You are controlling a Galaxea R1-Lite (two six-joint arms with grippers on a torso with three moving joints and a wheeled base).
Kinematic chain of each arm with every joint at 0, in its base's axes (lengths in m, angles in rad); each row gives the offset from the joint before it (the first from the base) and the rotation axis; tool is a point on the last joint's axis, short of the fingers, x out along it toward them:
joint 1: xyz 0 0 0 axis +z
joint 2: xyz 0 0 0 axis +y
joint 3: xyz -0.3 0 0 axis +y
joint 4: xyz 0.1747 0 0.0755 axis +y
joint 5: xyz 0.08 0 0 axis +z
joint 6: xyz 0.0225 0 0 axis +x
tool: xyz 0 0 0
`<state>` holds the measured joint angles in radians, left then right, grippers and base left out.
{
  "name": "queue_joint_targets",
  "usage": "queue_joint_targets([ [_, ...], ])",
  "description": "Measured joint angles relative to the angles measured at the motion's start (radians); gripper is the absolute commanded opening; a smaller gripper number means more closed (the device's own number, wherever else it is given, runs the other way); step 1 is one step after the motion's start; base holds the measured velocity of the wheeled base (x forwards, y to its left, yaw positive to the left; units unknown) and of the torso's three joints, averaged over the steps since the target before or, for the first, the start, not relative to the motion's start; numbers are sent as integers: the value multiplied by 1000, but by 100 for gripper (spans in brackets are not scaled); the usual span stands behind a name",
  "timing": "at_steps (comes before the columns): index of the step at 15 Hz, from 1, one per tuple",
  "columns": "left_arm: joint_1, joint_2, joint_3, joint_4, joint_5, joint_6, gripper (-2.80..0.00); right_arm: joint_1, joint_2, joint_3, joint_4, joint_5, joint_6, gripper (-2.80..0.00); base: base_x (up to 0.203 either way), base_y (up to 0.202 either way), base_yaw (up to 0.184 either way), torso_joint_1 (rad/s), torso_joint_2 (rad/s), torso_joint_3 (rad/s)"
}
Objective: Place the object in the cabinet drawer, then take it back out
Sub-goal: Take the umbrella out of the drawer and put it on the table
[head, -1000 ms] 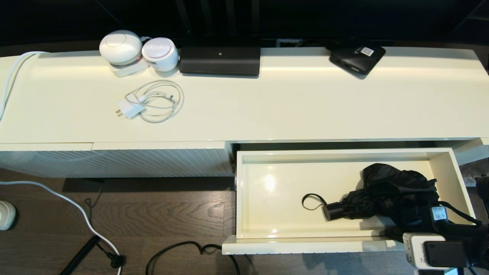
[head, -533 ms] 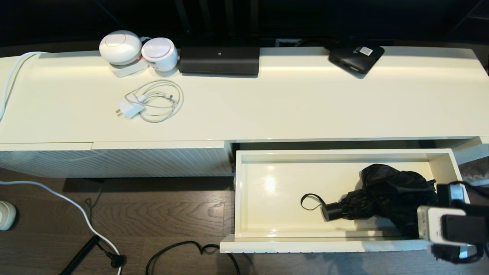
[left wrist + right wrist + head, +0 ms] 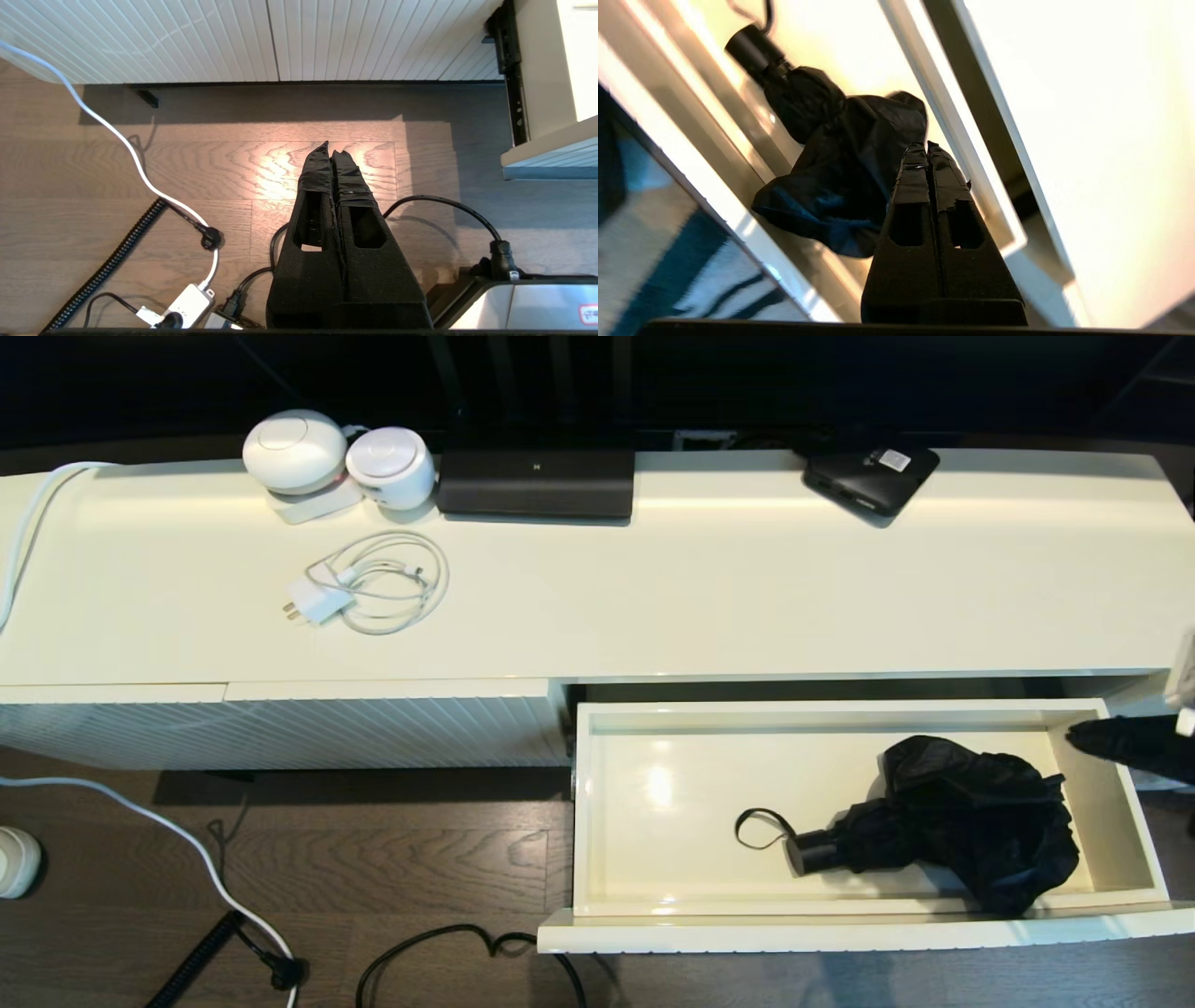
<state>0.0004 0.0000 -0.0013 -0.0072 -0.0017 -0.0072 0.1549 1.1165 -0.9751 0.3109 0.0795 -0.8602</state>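
Note:
The black folding umbrella (image 3: 971,817) lies in the right half of the open cream drawer (image 3: 822,714). Its short handle (image 3: 817,851) and wrist loop (image 3: 758,828) point left. My right gripper (image 3: 1074,735) hovers at the drawer's right end wall, shut and empty. In the right wrist view its closed tips (image 3: 927,147) sit just above the baggy umbrella fabric (image 3: 840,158), with no hold on it. My left gripper (image 3: 332,150) hangs shut and empty over the wooden floor, left of the drawer, outside the head view.
On the cabinet top are two white round devices (image 3: 297,453), a coiled white charger cable (image 3: 373,583), a black rectangular device (image 3: 537,481) and a flat black box with a sticker (image 3: 873,476). A ribbed panel (image 3: 280,733) stands left of the drawer. Cables (image 3: 215,877) trail over the floor.
My right arm has swung from the drawer's front right corner back and to the right, now at the drawer's right end. The umbrella and drawer have stayed put.

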Motion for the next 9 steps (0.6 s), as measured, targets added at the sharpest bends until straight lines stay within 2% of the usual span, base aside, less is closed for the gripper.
queue_joint_targets([
  [1,0,0,0,0,0,0,-280,0,-8,-49,18,-44,109,-280,0,0,0,0,0,0],
  [4,0,0,0,0,0,0,-280,18,2,-236,138,-239,529,-280,0,0,0,0,0,0],
  [6,0,0,0,0,0,0,-280,73,33,-366,308,-378,869,-280,0,0,0,0,0,0],
  [7,0,0,0,0,0,0,-280,101,51,-409,390,-430,1011,-280,0,0,0,0,0,0],
  [9,0,0,0,0,0,0,-280,155,107,-473,551,-480,1338,-280,0,0,0,0,0,0],
])
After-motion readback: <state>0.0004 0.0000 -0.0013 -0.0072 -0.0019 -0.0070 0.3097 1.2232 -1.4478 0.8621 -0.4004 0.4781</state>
